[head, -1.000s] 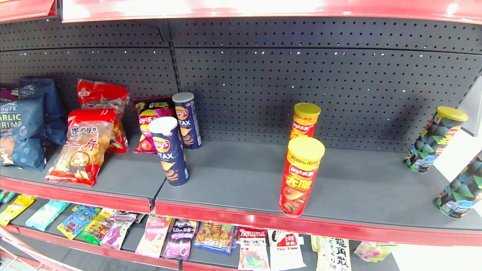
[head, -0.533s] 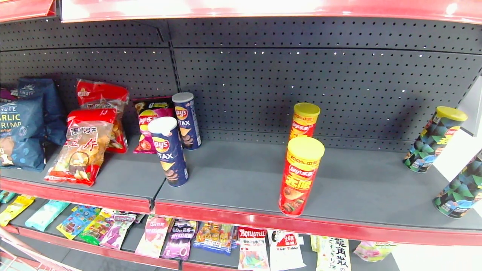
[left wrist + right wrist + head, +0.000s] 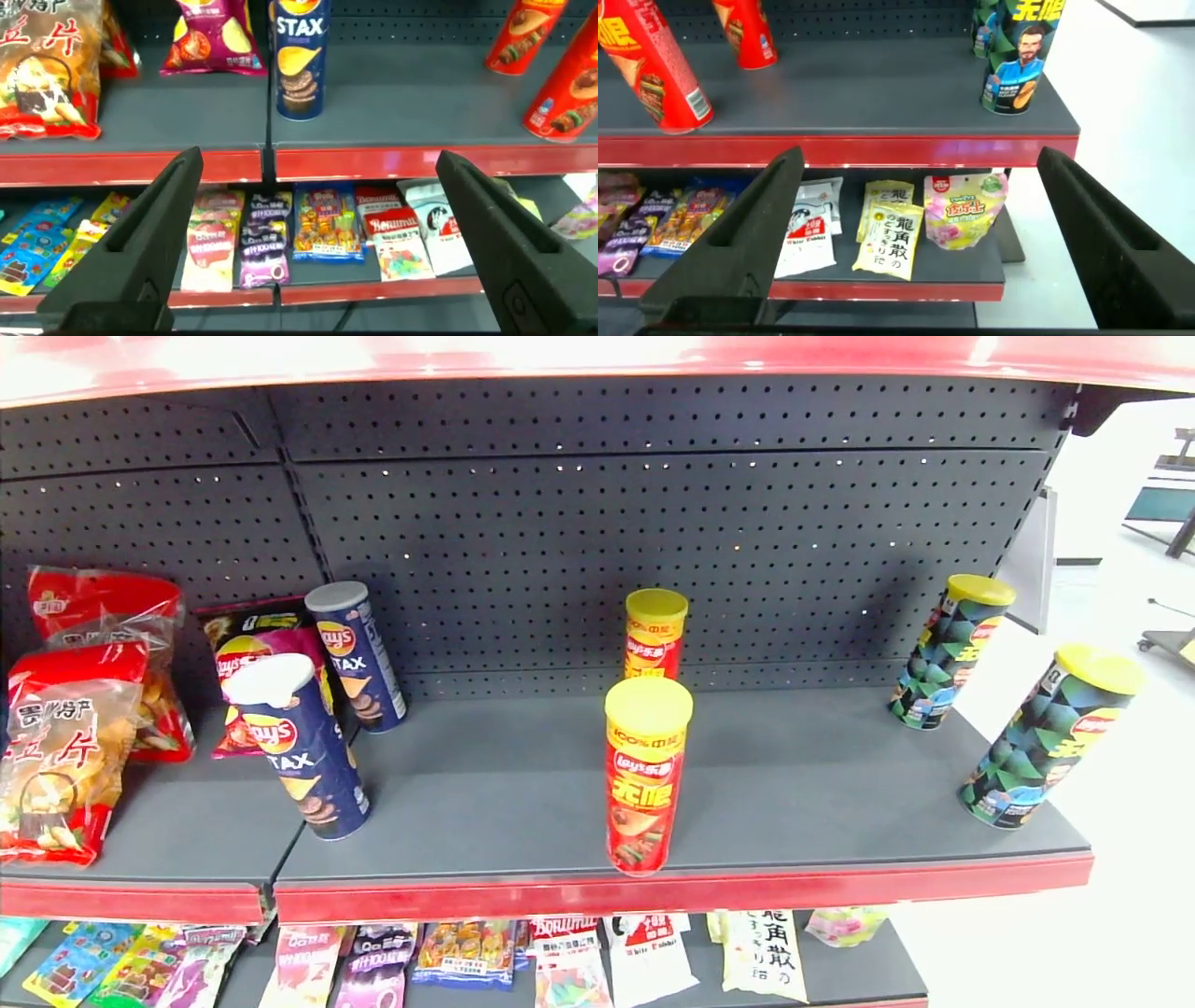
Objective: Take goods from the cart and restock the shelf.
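Observation:
The grey shelf (image 3: 523,803) with a red front edge holds upright chip cans: two blue ones (image 3: 299,747) at the left, two red ones with yellow lids (image 3: 644,775) in the middle, and two green-patterned ones (image 3: 1046,751) at the right end. My left gripper (image 3: 320,163) is open and holds nothing. It sits in front of the shelf edge, below the front blue can (image 3: 299,56). My right gripper (image 3: 922,157) is open too, facing the shelf's right part between a red can (image 3: 654,65) and a green-patterned can (image 3: 1018,56).
Snack bags (image 3: 65,747) lean at the shelf's far left. Several flat candy packets (image 3: 322,219) lie on the lower shelf (image 3: 892,229). The pegboard back wall (image 3: 653,523) stands behind the cans. Wide bare stretches lie between the can groups. White floor lies past the shelf's right end.
The whole head view has shifted to the right, so the camera moved. The goods on the shelf stand as before.

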`<state>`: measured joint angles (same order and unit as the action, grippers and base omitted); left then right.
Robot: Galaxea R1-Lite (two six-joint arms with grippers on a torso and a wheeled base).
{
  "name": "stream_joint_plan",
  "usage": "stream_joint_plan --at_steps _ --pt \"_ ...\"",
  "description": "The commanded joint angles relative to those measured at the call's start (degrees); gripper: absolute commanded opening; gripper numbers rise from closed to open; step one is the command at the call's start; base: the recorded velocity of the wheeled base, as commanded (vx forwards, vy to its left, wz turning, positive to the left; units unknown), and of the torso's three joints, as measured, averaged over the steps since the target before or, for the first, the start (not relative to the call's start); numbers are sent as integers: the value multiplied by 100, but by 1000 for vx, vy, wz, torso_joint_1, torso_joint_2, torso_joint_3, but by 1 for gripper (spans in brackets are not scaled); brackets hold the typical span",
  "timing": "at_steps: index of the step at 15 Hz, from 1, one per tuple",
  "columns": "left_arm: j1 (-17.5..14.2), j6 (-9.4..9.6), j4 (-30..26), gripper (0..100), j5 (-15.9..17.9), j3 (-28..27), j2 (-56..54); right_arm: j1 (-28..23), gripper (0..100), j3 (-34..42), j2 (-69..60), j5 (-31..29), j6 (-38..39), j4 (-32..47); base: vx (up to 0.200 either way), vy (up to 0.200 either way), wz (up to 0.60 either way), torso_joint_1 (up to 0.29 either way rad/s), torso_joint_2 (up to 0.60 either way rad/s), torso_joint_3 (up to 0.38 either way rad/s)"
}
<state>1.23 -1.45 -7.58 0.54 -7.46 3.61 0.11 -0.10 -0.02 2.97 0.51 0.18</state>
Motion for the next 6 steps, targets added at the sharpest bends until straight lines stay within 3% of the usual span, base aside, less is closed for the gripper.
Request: stream_joint_plan --at_steps 1,6 --pt "0 -4 2 100 -1 -19 8 7 100 1 2 1 2 -1 0 0 0 0 0 0" --pt "0 -4 2 100 -1 -36 8 7 100 1 2 -7 -7 -1 0 0 0 0 0 0"
